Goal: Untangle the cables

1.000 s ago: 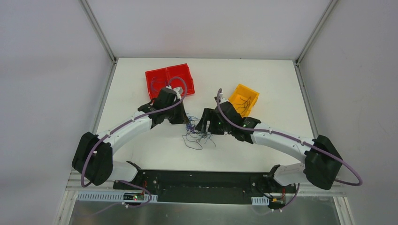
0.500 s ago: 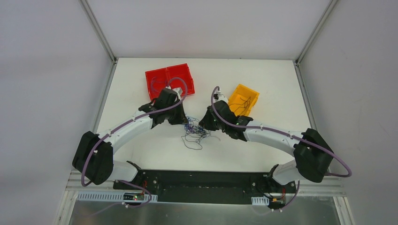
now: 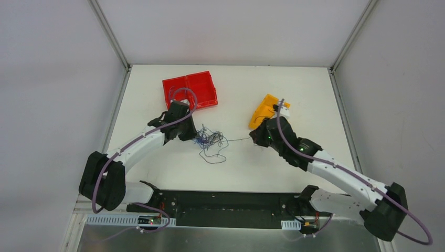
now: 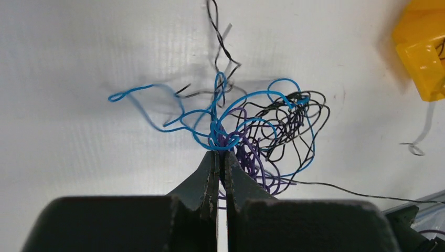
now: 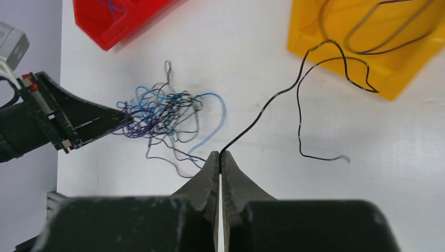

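Observation:
The cables (image 3: 211, 140) are thin blue, black and purple wires knotted into a small bundle on the white table between the two arms. My left gripper (image 3: 194, 137) is at the bundle's left edge. In the left wrist view this gripper (image 4: 220, 153) is shut on blue and purple strands of the tangle (image 4: 262, 126). My right gripper (image 5: 220, 154) is shut on a single black wire (image 5: 262, 113). That wire runs from the fingertips to the bundle, its loose end hanging in front of the yellow bin (image 5: 388, 79). From above, the right gripper (image 3: 254, 139) sits right of the bundle, with a thin strand (image 3: 239, 139) stretched between them.
A red two-compartment bin (image 3: 173, 81) stands behind the left arm. The yellow bin (image 3: 261, 113) holds loose wire and sits just behind the right gripper, partly hidden by that arm. Metal frame rails edge the table on both sides.
My right gripper closed on a black wire and pulled away to the right. The left arm drew back to the left, and the bundle shifted slightly left with it.

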### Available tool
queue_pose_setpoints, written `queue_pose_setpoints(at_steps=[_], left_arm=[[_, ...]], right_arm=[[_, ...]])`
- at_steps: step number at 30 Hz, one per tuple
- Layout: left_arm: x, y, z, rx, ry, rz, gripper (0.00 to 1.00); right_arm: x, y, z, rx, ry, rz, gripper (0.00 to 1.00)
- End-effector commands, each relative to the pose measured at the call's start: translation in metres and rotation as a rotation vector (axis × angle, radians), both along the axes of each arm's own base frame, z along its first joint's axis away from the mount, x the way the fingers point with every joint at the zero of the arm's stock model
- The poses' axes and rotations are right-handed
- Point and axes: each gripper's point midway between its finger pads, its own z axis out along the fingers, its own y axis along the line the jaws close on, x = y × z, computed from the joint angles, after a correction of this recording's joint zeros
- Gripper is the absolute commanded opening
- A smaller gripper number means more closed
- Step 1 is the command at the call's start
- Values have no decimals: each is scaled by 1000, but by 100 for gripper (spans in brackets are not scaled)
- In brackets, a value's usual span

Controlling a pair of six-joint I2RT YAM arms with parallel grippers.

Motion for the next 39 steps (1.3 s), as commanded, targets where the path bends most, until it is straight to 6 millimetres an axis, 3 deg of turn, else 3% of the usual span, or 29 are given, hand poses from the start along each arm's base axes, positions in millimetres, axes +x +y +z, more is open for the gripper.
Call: queue_pose_setpoints(at_steps=[1, 5, 8, 16, 19, 26, 32, 33, 36, 39], left_arm=[[-1, 22, 3, 30, -14, 88, 0], [-1, 33, 3, 59, -22, 132, 0], [-1, 45, 5, 99, -27, 174, 0], [-9, 106, 13, 350, -3, 408, 0], [-13, 122, 17, 419, -3, 462, 0], [-18, 136, 24, 456, -21, 517, 0], [-17, 140, 31, 476, -43, 520, 0], [-17, 139, 32, 471, -42, 513, 0], [-13, 121, 30, 407, -26, 434, 0], [-9, 109, 29, 372, -16, 380, 0]], right_arm=[[-4, -69, 1, -98, -31, -143, 0], [-9, -107, 6, -115, -34, -225, 0], [-11, -123, 9, -136, -37, -264, 0], [-8, -173, 22, -227, -50, -434, 0], [-7, -181, 24, -229, -55, -454, 0], [-7, -187, 17, -231, -36, -478, 0], [-8, -182, 20, -214, -47, -436, 0], [-9, -173, 20, -192, -43, -389, 0], [-16, -118, 25, -61, -29, -100, 0], [-22, -93, 20, -1, 34, 11, 0]])
